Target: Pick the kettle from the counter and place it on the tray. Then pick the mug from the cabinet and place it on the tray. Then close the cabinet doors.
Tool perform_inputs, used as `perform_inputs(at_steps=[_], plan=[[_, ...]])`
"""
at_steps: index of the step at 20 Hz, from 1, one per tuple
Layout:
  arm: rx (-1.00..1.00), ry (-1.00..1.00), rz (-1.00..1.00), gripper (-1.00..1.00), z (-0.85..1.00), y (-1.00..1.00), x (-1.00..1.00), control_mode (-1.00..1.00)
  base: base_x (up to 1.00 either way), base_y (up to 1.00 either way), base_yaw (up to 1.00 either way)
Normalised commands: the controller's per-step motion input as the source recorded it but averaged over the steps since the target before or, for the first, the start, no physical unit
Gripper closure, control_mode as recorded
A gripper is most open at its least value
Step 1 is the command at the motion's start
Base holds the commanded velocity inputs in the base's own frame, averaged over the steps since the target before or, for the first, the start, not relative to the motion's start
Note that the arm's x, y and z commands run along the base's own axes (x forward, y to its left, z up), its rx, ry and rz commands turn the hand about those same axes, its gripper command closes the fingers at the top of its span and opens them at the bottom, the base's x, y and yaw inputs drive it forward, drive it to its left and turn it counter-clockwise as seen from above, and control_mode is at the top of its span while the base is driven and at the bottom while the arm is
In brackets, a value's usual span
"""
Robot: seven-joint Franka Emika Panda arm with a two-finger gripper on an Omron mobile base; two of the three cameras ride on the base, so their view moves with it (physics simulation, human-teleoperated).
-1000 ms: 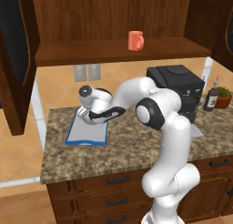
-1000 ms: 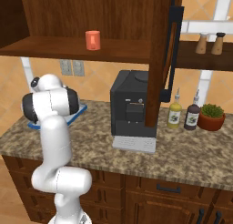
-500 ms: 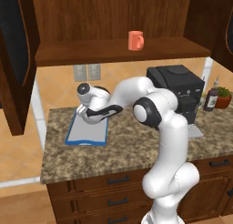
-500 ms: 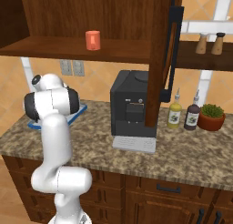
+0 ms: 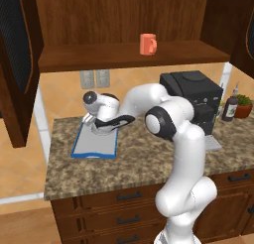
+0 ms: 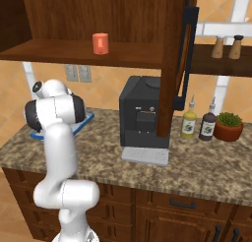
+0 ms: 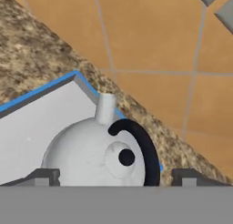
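The wall cabinet (image 5: pixel 124 30) stands open, its doors (image 5: pixel 17 64) swung wide, the orange-red mug (image 5: pixel 147 43) on its shelf. On the granite tabletop (image 5: pixel 134 158) lies the blue-rimmed tray (image 5: pixel 94 145), and the silver kettle (image 7: pixel 98 150) sits on its far corner. The end effector (image 7: pixel 113 177) hangs over the kettle, fingertips (image 7: pixel 43 176) spread either side, gripping nothing.

Mug (image 6: pixel 100 43) upright on cabinet (image 6: pixel 74 51) shelf. Tray (image 6: pixel 84 121) corner on counter (image 6: pixel 197 167), behind arm. Coffee machine (image 6: pixel 142 119) mid-counter.
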Motion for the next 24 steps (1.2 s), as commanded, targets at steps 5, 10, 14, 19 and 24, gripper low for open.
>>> perform_inputs(at_steps=[5,10,14,19,24], plan=[[0.00,-0.19,-0.01,-1.00,0.25,0.01,-0.28,-1.00,0.00,0.00,0.00],[0.00,-0.14,-0.13,-1.00,0.42,0.05,-0.58,-1.00,0.00,0.00,0.00],[0.06,-0.02,-0.15,-1.00,0.55,-0.06,-0.65,-1.00,0.00,0.00,0.00],[0.10,0.00,-0.18,-1.00,0.64,-0.17,-0.58,-1.00,0.00,0.00,0.00],[0.09,0.00,-0.14,-1.00,0.54,-0.37,-0.62,-1.00,0.00,0.00,0.00]])
